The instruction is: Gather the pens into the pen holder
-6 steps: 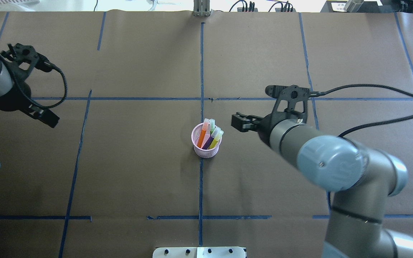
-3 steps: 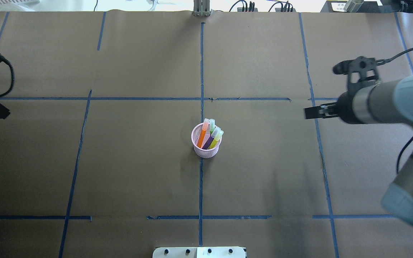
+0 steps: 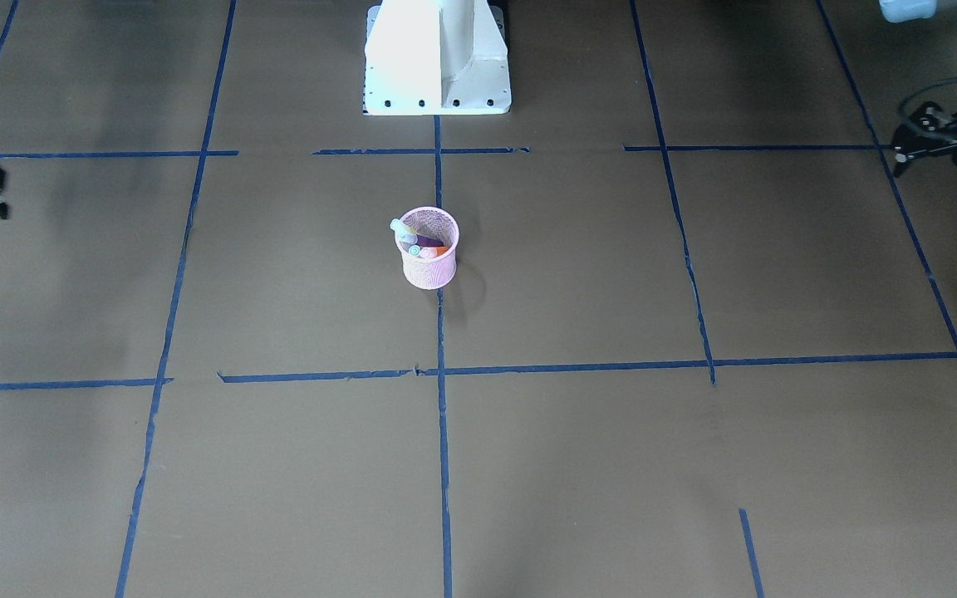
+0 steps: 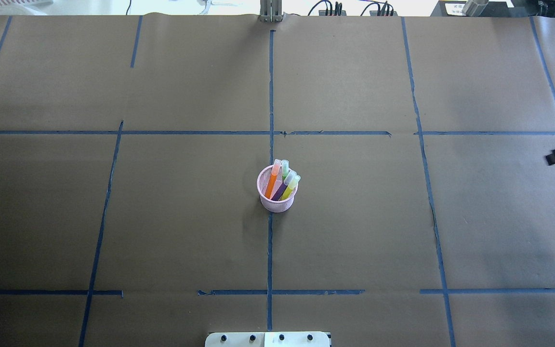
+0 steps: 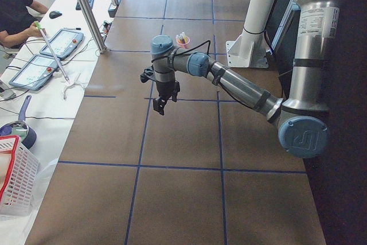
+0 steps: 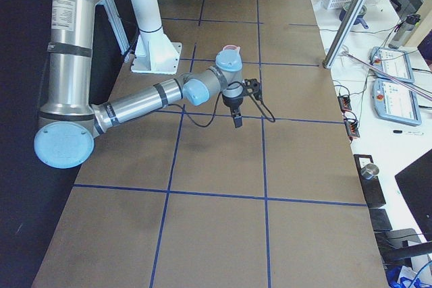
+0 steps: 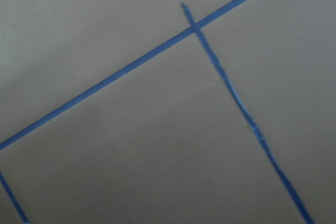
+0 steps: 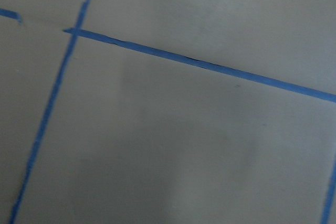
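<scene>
The pen holder [image 4: 277, 205] stood upright in the middle of the tabletop [image 4: 162, 231], well apart from every edge, the pens [image 4: 271, 185] leaning inside it. Left jaws hung near the left edge, right jaws near the right edge; the left were spread wide open, but whether the right were spread or pressed together could not be told.

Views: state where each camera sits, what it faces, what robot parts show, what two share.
Overhead: behind the robot, looking down; only the right gripper shows.
Exterior left: table end; left gripper on near arm.
Exterior right: other end; right gripper near.
Front-facing: across the table, facing the white robot base; grippers at edges.
Left wrist: down onto brown paper, blue tape; no fingers.
Right wrist: likewise.
Shared: overhead, front-facing show the pink wire-mesh pen holder.
</scene>
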`<action>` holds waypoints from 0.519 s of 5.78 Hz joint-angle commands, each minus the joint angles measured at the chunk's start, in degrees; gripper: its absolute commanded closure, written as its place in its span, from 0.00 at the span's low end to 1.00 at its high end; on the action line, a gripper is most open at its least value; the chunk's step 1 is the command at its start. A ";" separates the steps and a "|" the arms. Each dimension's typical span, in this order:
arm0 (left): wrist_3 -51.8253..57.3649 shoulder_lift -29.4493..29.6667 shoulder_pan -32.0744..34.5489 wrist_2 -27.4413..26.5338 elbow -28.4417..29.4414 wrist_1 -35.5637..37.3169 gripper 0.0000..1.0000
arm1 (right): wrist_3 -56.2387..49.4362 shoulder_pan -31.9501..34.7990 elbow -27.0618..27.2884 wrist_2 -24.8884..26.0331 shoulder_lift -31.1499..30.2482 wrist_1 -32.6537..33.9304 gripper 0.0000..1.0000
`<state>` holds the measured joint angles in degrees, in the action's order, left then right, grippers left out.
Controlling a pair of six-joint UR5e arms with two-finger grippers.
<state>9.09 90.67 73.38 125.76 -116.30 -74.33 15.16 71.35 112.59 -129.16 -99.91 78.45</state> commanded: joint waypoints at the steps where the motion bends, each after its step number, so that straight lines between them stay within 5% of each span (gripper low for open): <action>1: 1.28 -3.29 6.82 2.10 4.04 0.06 0.00 | -17.98 13.23 -7.35 -2.67 -2.05 5.35 0.00; 3: 1.80 -5.84 13.53 13.51 11.61 -0.81 0.00 | -18.49 16.79 -7.47 -4.77 -2.04 11.72 0.00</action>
<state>10.68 86.36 84.77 134.86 -107.16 -74.78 -2.32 86.30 105.46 -132.80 -101.81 88.21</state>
